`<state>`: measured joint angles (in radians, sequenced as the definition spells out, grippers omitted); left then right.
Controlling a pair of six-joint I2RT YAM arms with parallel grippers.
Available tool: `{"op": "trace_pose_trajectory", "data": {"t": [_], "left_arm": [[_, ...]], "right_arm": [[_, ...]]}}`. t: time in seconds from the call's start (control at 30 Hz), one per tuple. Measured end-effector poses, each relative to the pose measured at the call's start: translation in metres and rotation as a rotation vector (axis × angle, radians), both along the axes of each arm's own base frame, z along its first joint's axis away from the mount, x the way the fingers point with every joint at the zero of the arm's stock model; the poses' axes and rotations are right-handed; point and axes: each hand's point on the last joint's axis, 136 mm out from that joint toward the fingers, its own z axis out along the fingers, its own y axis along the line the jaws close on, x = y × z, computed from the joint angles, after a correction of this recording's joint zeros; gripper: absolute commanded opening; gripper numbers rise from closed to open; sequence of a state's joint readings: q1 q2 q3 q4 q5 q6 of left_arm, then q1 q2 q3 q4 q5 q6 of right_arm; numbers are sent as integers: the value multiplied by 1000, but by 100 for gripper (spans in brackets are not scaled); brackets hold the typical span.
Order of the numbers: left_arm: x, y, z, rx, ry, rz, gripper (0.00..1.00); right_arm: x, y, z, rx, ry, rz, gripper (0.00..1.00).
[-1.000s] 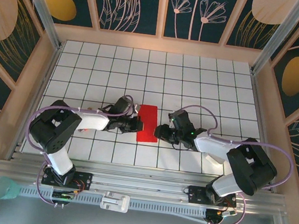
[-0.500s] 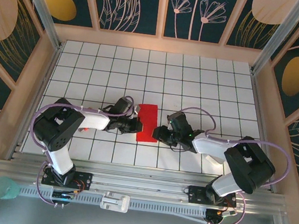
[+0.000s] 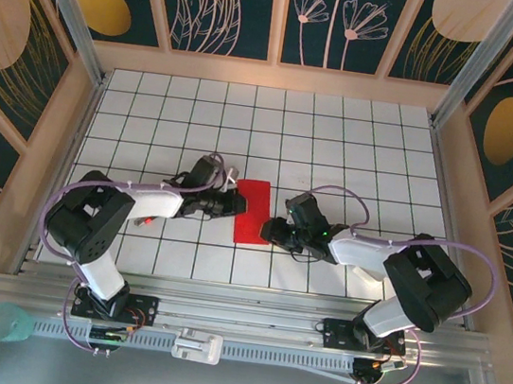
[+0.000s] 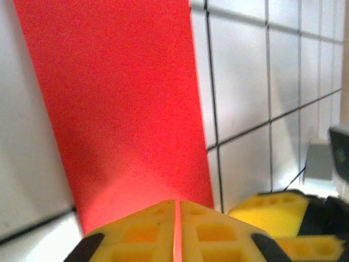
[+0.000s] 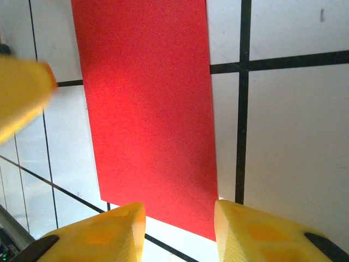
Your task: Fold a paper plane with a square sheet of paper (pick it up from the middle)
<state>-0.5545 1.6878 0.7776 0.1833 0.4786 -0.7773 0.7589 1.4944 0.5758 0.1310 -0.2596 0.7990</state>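
Observation:
The square sheet of paper lies flat on the white grid table as a narrow bright red rectangle about two tiles long. My left gripper is at its left long edge. In the left wrist view the left gripper is shut, with only a hairline slit between the yellow fingers, its tips low over the red paper. My right gripper is at the paper's near right corner. Its jaws stand open, straddling the near edge of the paper, which rests on the table between them.
The white grid table is walled by wooden frames on three sides. A teal cup stands off the table at the near left, by the metal rail. The right gripper's yellow finger shows beside the paper.
My left gripper has slid away from the bases along the paper's left edge. The right gripper has barely moved at the paper's corner. The paper has stayed put.

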Motion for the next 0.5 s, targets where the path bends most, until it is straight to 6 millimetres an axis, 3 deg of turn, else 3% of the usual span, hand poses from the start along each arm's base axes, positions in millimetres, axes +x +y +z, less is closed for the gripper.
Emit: {"op": "trace_pose_trajectory", "data": {"t": [0.17, 0.37, 0.5], "left_arm": [[32, 4, 3, -7, -19, 38, 1], [31, 6, -32, 53, 38, 21, 0], [31, 11, -40, 79, 41, 20, 0]], "right_arm": [[0, 0, 1, 0, -4, -1, 38], [1, 0, 3, 2, -9, -4, 40], [0, -1, 3, 3, -9, -7, 41]]}}
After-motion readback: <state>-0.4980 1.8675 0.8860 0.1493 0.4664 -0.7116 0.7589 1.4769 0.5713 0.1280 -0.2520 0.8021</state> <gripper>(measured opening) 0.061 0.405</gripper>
